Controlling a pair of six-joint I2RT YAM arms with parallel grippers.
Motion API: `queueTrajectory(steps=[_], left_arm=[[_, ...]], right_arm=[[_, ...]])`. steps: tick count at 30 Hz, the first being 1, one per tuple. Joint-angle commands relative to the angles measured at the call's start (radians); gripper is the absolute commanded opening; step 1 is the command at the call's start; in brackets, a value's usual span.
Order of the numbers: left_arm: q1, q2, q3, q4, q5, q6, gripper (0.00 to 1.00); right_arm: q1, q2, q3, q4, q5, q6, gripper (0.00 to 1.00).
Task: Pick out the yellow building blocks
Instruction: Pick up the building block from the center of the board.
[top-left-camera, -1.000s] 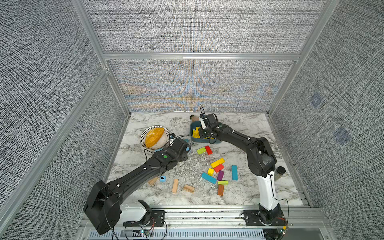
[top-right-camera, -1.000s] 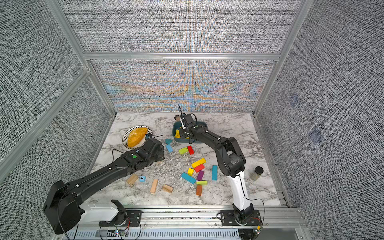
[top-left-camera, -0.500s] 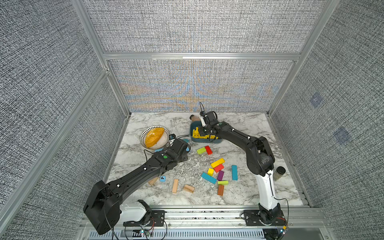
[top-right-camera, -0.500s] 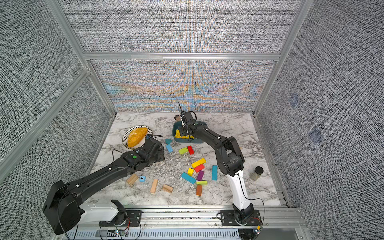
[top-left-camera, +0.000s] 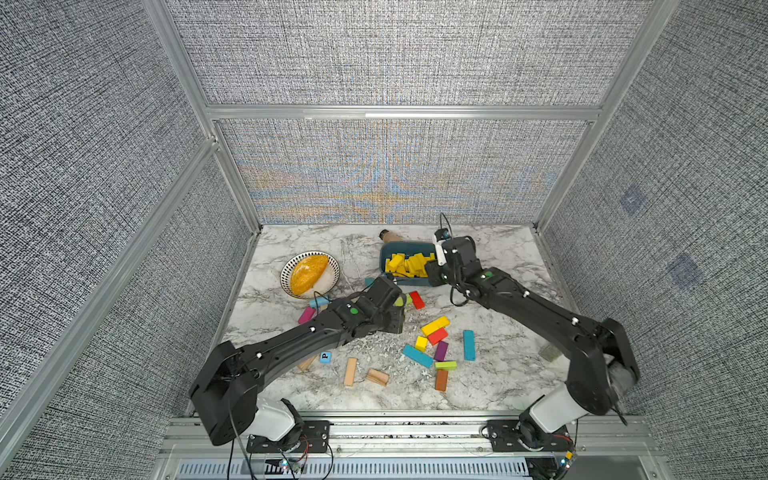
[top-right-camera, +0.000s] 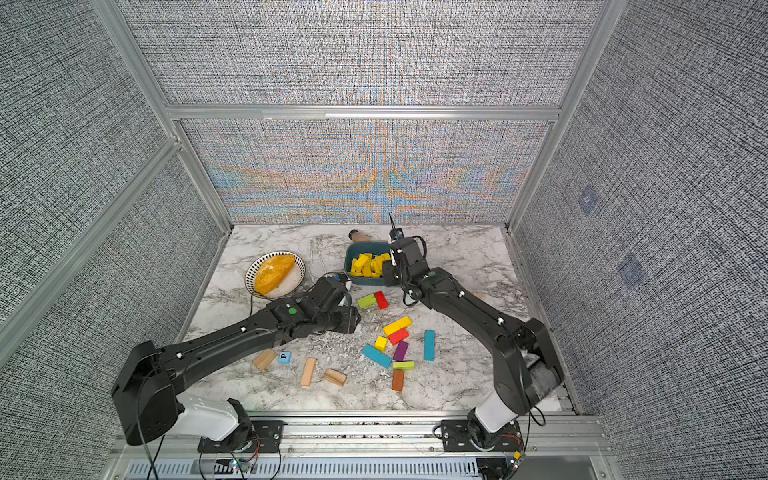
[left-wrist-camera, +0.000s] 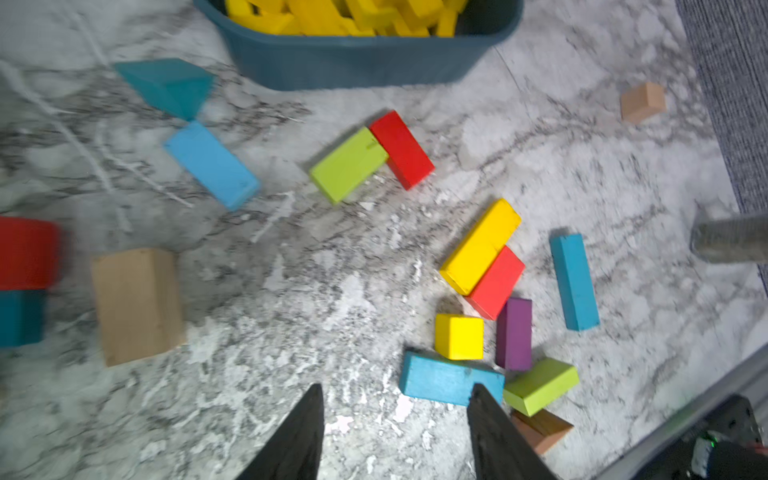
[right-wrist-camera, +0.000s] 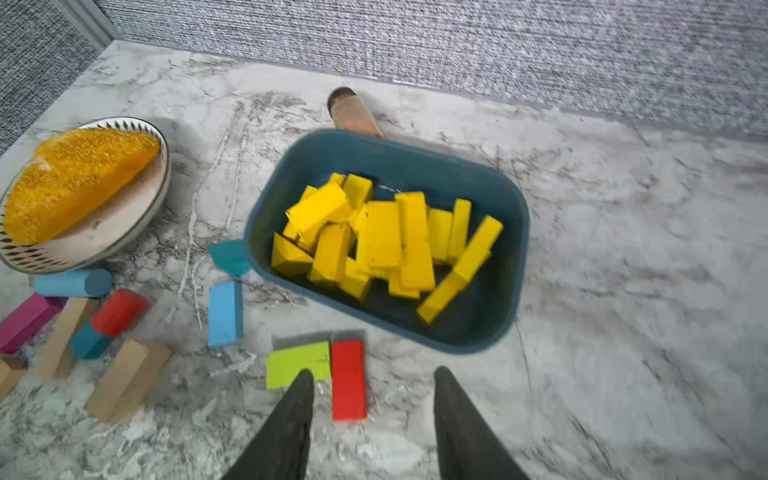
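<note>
The right gripper (right-wrist-camera: 374, 370) has parted its fingers since a second ago, now empty, and drawn back from the bin (right-wrist-camera: 395, 166). The yellow piece then at its tips appears to have joined the heap. The left gripper (left-wrist-camera: 397, 385) hangs over the middle of the counter (top-left-camera: 332, 241), fingers spread, nothing between them. The bin, near the back edge, holds most yellow blocks (right-wrist-camera: 386, 237). Two lie loose near the centre: a bar (left-wrist-camera: 480, 245) touching a red block (left-wrist-camera: 494, 282), a cube (left-wrist-camera: 459, 336) beside a blue block (left-wrist-camera: 451, 380). Judgement: one delivery done, two pickups outstanding.
</note>
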Motion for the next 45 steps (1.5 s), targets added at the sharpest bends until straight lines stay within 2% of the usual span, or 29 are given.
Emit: queueTrajectory(steps=[1,6,11,25,36,45], left_arm=[[-0.045,0.061,0.043,-0.079,0.122,0.057,0.58],[-0.112,0.219,0.175,-0.208,0.143,0.092,0.59],[-0.155,0.342,0.306,-0.296,0.102,0.091,0.60],[-0.162,0.506,0.446,-0.358,-0.030,0.070,0.64],[-0.160,0.588,0.480,-0.322,-0.035,0.079,0.56],[-0.159,0.612,0.484,-0.309,-0.044,0.088,0.43]], right_arm=[[-0.017,-0.105,-0.115,0.067,0.085,0.076,0.48],[-0.063,-0.241,-0.254,0.073,0.118,0.118,0.48],[-0.084,-0.326,-0.325,0.062,0.139,0.130,0.48],[-0.103,-0.390,-0.392,0.046,0.139,0.140,0.48],[-0.109,-0.401,-0.393,0.031,0.147,0.141,0.48],[-0.113,-0.401,-0.382,0.013,0.153,0.135,0.48]])
